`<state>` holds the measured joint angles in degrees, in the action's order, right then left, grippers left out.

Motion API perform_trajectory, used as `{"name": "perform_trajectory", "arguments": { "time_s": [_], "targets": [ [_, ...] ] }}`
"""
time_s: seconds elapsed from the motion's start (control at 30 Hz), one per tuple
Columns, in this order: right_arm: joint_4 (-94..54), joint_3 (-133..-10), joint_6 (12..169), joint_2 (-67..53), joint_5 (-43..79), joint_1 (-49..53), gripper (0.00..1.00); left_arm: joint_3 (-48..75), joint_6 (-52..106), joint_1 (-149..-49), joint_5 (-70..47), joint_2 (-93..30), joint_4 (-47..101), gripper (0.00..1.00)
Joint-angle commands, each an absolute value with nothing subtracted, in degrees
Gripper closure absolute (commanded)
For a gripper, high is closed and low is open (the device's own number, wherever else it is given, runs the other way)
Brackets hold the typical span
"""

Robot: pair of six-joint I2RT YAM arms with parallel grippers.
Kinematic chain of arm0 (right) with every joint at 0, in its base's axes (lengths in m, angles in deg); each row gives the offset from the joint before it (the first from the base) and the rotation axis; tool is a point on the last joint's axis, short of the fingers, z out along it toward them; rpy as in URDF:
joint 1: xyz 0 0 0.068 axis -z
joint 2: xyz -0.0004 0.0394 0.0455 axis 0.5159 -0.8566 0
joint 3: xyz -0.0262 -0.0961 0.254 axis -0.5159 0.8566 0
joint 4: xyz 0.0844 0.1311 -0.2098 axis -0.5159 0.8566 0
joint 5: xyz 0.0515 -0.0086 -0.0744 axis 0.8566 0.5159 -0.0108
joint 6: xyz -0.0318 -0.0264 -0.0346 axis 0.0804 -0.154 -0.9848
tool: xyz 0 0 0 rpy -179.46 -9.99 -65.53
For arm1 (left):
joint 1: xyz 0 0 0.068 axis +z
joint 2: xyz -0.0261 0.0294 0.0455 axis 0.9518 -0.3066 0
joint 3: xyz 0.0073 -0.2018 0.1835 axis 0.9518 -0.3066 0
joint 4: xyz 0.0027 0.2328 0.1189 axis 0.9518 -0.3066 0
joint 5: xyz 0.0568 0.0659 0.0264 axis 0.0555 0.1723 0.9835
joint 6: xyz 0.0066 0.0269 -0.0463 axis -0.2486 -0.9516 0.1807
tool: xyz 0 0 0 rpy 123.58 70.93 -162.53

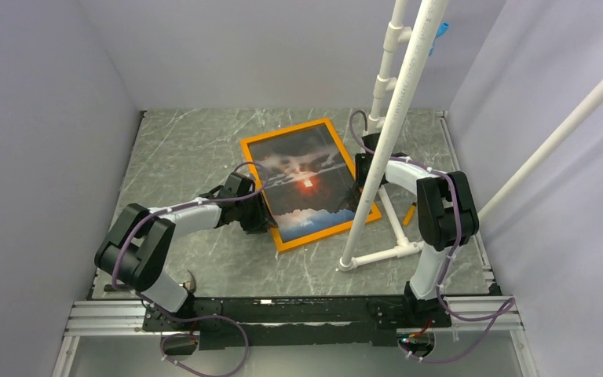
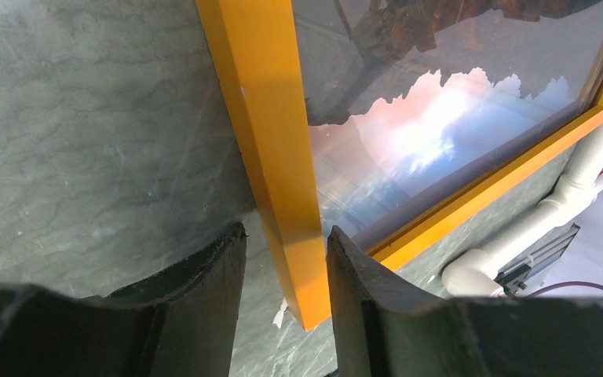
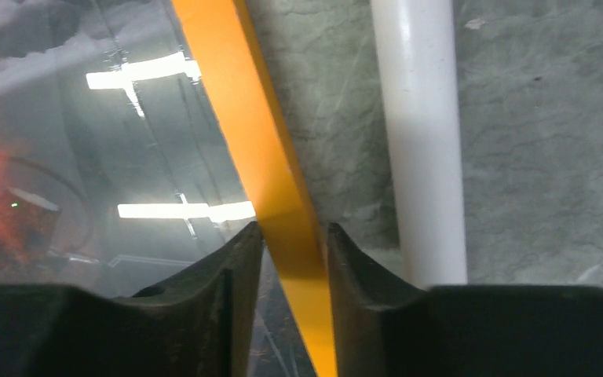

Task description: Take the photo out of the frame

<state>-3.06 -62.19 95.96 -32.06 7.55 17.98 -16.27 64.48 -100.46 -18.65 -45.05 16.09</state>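
Observation:
The orange frame [image 1: 322, 236] lies face up on the marble table with the photo [image 1: 302, 177] inside it, its red sun showing behind glass. My left gripper [image 1: 261, 206] is at the frame's near-left corner. In the left wrist view it [image 2: 286, 232] straddles the frame's rail [image 2: 259, 102]: the right finger touches it and a gap remains at the left finger. The photo's clouds [image 2: 432, 133] show beyond. My right gripper [image 3: 294, 228] is closing across the frame's right rail [image 3: 235, 94], a fingertip on each side of it, with the glazed photo [image 3: 86, 157] to its left.
A white PVC pipe stand [image 1: 392, 126] rises just right of the frame, and its base pipe [image 3: 420, 118] lies close beside my right fingers. A small orange-handled tool [image 1: 410, 214] lies by the stand. Grey walls enclose the table on three sides.

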Motion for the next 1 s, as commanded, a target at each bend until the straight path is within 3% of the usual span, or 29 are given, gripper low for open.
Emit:
{"name": "perform_trajectory", "arguments": {
  "time_s": [0.0, 0.23, 0.8, 0.97],
  "targets": [
    [-3.94, -63.53, 94.95, -32.87, 6.87, 18.32, 0.69, -16.56, 65.03, -100.92, -19.12, -45.74, 19.17, 0.54],
    [-4.20, -63.63, 94.02, -29.09, 9.23, 18.32, 1.00, -18.14, 65.73, -101.19, -19.95, -45.50, 21.29, 0.54],
    [-4.68, -63.22, 91.75, -21.01, 17.09, 18.23, 1.00, -22.74, 66.20, -101.22, -21.30, -41.12, 26.09, 0.45],
    [-4.91, -62.72, 91.93, -20.31, 18.18, 18.23, 1.00, -22.21, 65.20, -101.21, -21.06, -40.54, 25.35, 0.47]
  ]
}}
